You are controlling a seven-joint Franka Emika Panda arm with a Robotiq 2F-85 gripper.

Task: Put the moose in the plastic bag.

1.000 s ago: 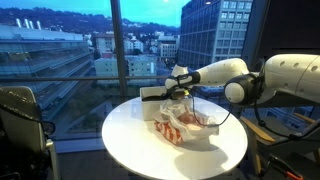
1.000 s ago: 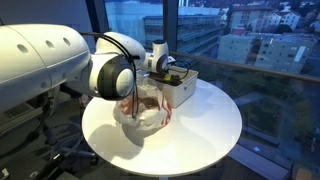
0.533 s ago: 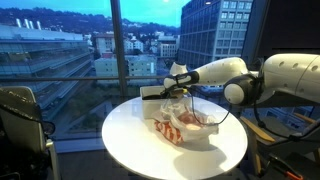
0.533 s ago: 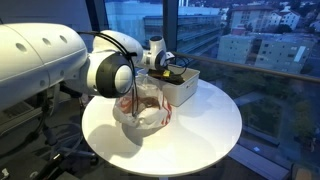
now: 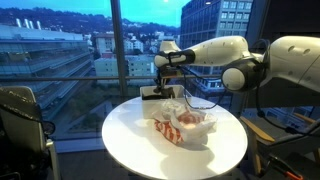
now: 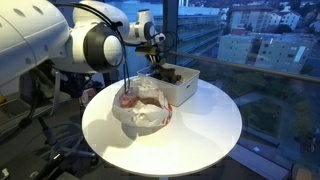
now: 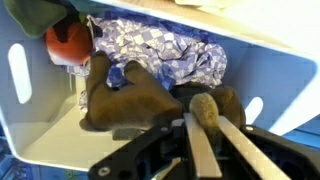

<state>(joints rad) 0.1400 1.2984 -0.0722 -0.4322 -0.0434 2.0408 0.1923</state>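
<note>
The moose (image 7: 140,100), a brown soft toy with tan tips, shows close up in the wrist view over the inside of a white box (image 7: 40,120). My gripper (image 7: 205,120) is shut on one of its tan fuzzy tips. In both exterior views the gripper (image 5: 161,72) (image 6: 155,52) hangs above the white box (image 5: 155,94) (image 6: 185,88); the toy under it is visible there as a dark shape. The plastic bag (image 5: 185,125) (image 6: 145,110), crinkled, whitish with red patches, lies on the round table beside the box.
A blue-white checked cloth (image 7: 165,50) and a red-orange item (image 7: 70,42) lie in the box. The round white table (image 5: 130,140) (image 6: 210,130) stands by a large window. A dark chair (image 5: 20,115) is beside it.
The jaws have closed on the moose. The arm has risen from down in the box to well above it.
</note>
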